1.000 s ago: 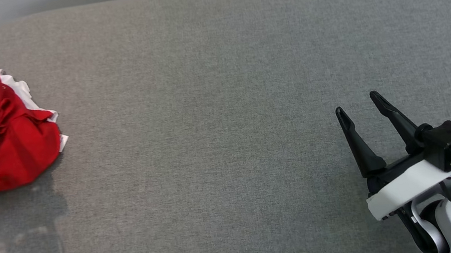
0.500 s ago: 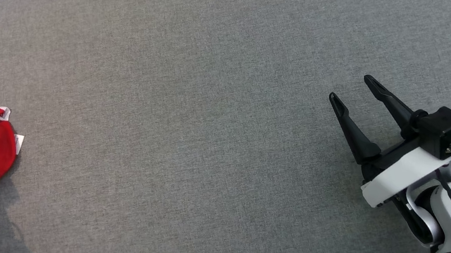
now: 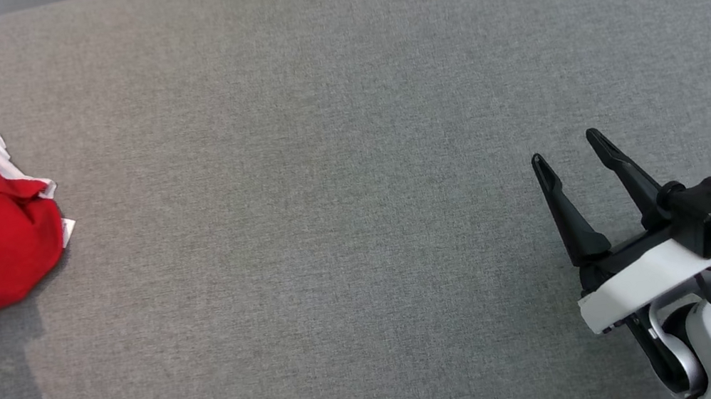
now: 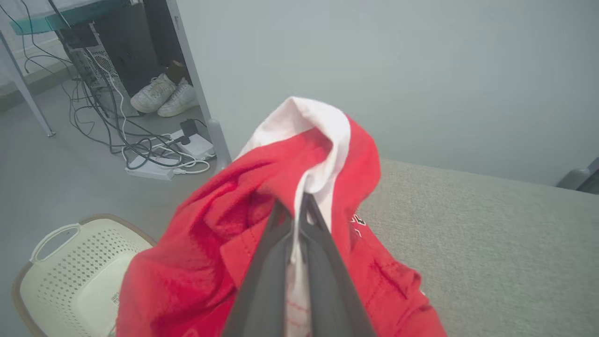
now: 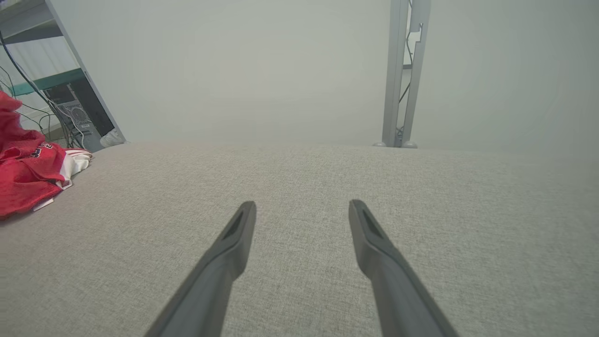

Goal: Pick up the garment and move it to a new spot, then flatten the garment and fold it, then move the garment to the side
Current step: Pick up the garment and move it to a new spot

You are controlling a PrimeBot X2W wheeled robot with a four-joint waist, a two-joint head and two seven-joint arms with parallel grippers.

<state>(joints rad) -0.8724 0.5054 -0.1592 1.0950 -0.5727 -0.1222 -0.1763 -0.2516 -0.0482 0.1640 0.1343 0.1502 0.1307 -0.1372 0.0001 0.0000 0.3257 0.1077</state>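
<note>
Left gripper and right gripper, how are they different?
The left gripper is shut, pinching the red and white garment; the right gripper is open and holds nothing. The left gripper is in the garment's folds; the right gripper is over the bare grey surface, away from it. Both have two long dark fingers.

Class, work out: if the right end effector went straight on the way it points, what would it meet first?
Probably nothing: the right end effector points across the grey surface toward the far wall; the garment lies well left.
</note>
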